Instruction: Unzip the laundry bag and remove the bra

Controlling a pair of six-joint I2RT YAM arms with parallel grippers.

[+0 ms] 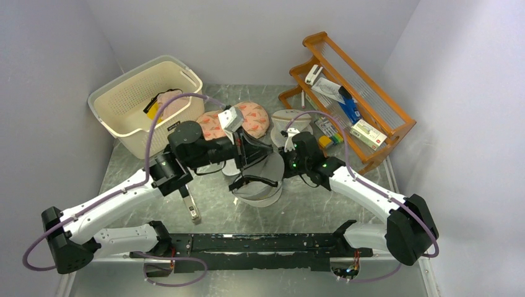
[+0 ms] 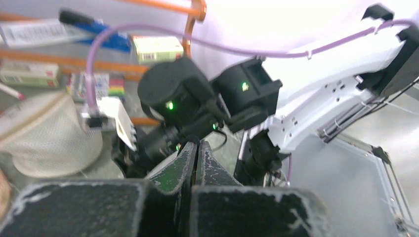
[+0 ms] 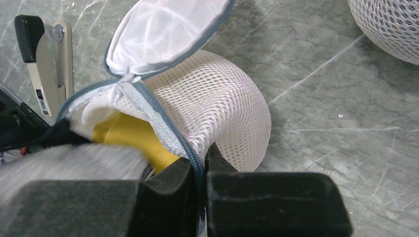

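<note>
Right gripper [image 3: 200, 165] is clamped on the grey zip rim of the laundry bag [image 3: 217, 94], which rests on the marbled table [image 3: 321, 98] between the two arms. Its round lid [image 3: 163, 29] is flipped up, and yellow fabric [image 3: 126, 133] shows inside the mouth. Left gripper [image 2: 196, 153] hangs close by, its fingers pressed together on the grey bra. Farther back sit a cone-shaped mesh bag [image 2: 49, 138], a cream basket [image 1: 133, 133] and a wooden rack [image 1: 365, 75].
</note>
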